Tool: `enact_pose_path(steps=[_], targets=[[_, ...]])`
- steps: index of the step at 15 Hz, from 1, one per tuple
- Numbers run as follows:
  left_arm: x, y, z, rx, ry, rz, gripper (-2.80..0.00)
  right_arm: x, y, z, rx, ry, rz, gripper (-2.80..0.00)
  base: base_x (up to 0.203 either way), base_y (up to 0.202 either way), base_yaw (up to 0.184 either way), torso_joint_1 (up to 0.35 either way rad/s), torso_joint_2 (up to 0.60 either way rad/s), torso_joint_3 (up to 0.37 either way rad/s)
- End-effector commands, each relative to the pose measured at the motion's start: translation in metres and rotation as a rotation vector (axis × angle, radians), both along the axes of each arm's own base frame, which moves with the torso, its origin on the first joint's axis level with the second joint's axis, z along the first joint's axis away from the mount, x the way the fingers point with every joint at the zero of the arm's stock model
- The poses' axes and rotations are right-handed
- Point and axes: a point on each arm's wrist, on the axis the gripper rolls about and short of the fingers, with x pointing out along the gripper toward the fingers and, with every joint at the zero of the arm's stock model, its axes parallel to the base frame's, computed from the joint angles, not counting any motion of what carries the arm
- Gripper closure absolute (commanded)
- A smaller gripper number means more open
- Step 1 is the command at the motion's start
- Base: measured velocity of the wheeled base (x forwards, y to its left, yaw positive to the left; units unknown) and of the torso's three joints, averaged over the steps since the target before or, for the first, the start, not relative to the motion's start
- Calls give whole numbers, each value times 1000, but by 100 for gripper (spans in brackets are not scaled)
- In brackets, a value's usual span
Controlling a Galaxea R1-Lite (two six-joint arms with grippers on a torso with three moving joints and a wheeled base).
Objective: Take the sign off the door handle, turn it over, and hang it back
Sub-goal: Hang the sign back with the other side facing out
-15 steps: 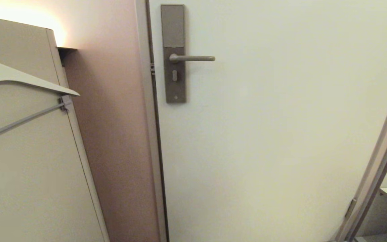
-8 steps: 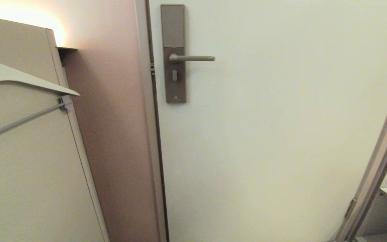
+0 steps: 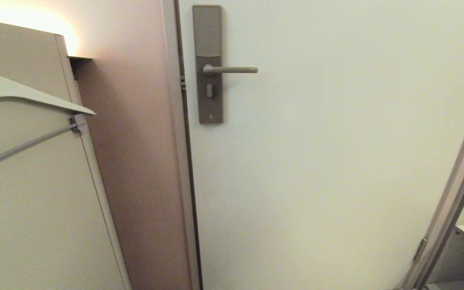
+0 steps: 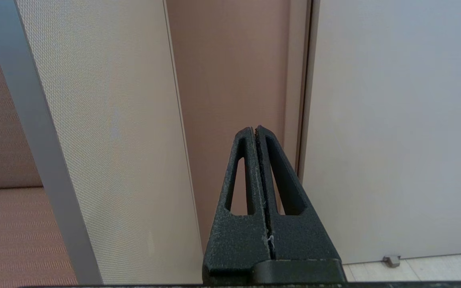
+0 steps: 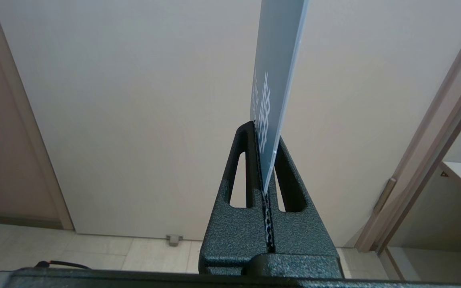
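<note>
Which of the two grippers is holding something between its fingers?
The right gripper: its fingers are shut on the edge of the blue sign. The left gripper is shut too, but with nothing in it.

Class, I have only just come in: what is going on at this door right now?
The right gripper is shut on the sign, a flat blue-grey card with white print, held edge-on before the door. The door handle is bare, so the sign is off and not yet rehung. The left gripper is shut and holds nothing.
</note>
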Motion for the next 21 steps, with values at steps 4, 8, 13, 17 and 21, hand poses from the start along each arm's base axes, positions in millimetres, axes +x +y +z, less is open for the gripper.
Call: enact_pose_path(steps=[4, 8, 13, 17, 21], targets=[[0, 0, 0, 0, 2, 0, 0, 0, 0, 0, -1, 0, 0, 0, 0, 0, 0, 0, 0, 0], [0, 0, 0, 0, 1, 0, 0, 2, 0, 2, -1, 22, 0, 0, 0, 0, 0, 0, 0, 0], [0, 0, 0, 0, 1, 0, 0, 21, 0, 34, 2, 95, 3, 0, 0, 0, 0, 0, 0, 0], [0, 0, 0, 0, 1, 0, 0, 52, 0, 79, 27, 92, 6, 0, 0, 0, 0, 0, 0, 0], [0, 0, 0, 0, 1, 0, 0, 98, 0, 132, 51, 106, 33, 0, 0, 0, 0, 0, 0, 0]])
